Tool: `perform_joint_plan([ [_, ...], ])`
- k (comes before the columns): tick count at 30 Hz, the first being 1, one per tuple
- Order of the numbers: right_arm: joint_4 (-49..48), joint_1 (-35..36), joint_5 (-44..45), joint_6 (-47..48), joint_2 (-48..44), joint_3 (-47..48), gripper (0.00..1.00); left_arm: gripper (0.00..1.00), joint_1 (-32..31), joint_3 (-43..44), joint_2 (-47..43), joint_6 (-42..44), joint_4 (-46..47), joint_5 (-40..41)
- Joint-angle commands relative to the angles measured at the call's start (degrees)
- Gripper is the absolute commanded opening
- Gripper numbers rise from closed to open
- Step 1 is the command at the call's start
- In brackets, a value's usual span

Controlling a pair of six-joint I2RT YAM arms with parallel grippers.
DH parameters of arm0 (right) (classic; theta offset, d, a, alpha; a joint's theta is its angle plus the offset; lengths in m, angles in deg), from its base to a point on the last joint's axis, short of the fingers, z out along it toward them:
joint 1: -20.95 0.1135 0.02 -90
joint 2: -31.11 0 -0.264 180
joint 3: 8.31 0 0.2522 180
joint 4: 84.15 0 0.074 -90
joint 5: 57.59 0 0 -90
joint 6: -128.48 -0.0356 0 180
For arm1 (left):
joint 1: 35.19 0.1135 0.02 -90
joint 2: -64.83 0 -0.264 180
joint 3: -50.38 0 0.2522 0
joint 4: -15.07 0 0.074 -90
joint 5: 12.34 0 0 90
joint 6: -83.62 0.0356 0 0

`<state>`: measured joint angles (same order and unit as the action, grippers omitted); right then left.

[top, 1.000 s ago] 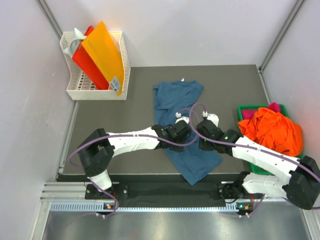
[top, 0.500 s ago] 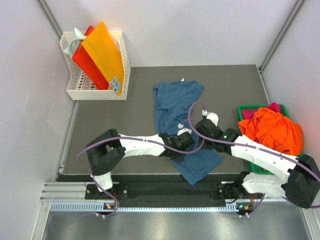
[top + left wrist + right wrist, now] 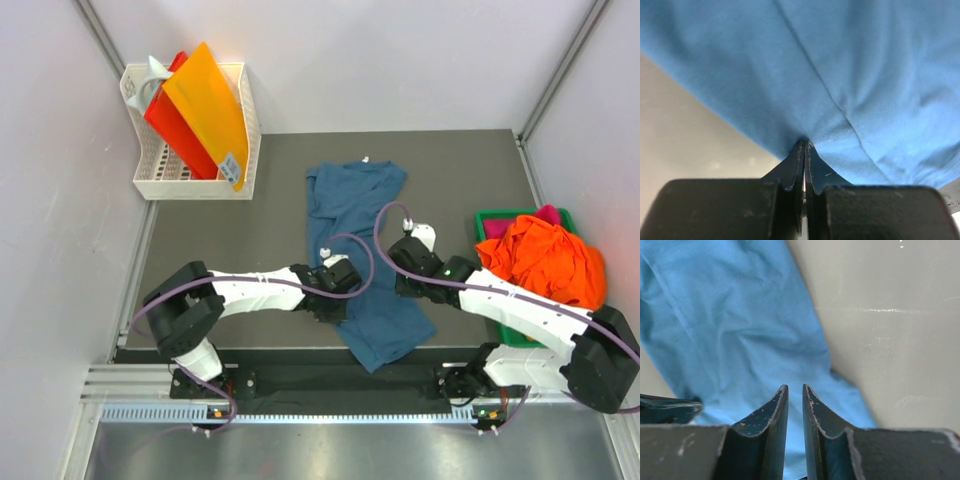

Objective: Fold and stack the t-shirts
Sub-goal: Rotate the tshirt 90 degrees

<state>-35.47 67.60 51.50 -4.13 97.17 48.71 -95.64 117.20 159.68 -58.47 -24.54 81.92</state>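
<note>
Teal-blue t-shirt [image 3: 355,200] lying lengthwise top-to-bottom at frame centre; left tool [image 3: 804,144] clamped on its left edge, right tool [image 3: 794,389] slightly parted, empty, at its right edge.

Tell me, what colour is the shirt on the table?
The t-shirt is teal-blue, clearest in the top view.

From above, the left arm [image 3: 260,282] and right arm [image 3: 500,298] cross the teal-blue t-shirt [image 3: 350,195] and cover its middle, so where they meet the cloth is out of sight. In the green tray [image 3: 492,215], the magenta t-shirt [image 3: 547,212] pokes out just a corner from under the orange t-shirt [image 3: 545,262]. On the right wrist camera, a dark shape [image 3: 665,407] sits cut off at lower left, and there's no telling what it is.
</note>
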Motion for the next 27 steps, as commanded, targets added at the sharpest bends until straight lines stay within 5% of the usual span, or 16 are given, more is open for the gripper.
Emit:
perform_joint_plan([
  [1, -2.5, 0.4, 1.6, 0.2, 0.6, 3.0, 0.19, 0.02, 3.0, -5.7, 0.3, 0.1, -18.6, 5.6],
  [8, -3.0, 0.4, 2.3, -0.1, 0.9, 2.3, 0.20, 0.03, 11.8, -11.7, -7.4, -0.5, -21.2, 4.9],
  [15, -3.9, -0.1, 2.9, -0.2, 0.5, 1.2, 0.22, 0.03, 13.7, -10.0, -11.9, -0.5, -26.0, 7.1],
  [23, -4.9, -1.9, 3.8, 5.2, 3.4, 6.4, 0.25, 0.04, 13.5, 1.2, -22.7, 4.0, -21.2, 10.0],
  [27, -5.4, -2.7, 3.4, 6.1, 4.4, 6.7, 0.26, 0.04, 12.3, 6.2, -20.6, 5.7, -15.1, 7.8],
])
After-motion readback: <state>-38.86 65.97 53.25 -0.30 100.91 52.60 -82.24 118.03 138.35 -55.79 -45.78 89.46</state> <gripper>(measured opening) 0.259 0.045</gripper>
